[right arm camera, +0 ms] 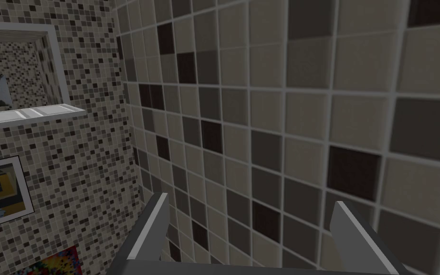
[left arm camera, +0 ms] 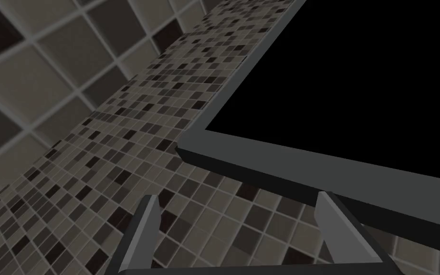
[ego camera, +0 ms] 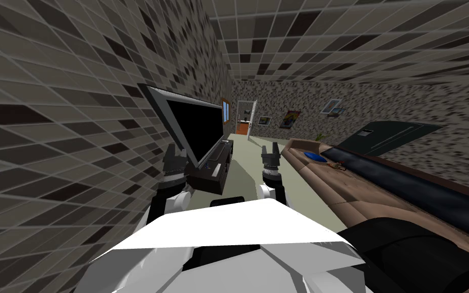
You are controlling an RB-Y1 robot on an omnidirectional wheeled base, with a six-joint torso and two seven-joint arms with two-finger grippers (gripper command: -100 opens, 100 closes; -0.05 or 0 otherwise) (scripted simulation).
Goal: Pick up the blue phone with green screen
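- Nearest in the head view, left gripper and right gripper are held up front, probably for travel; blue phone, I judge, lies on the dark TV stand, by the television.
- Left wrist view: fingers spread, empty, by the television corner.
- Right wrist view: fingers spread, empty.

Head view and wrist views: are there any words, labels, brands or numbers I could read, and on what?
No readable text anywhere.
Television screen: black, blank.
Framed pictures: too small to tell any lettering.
Pale plate on the dark panel: too small to read.
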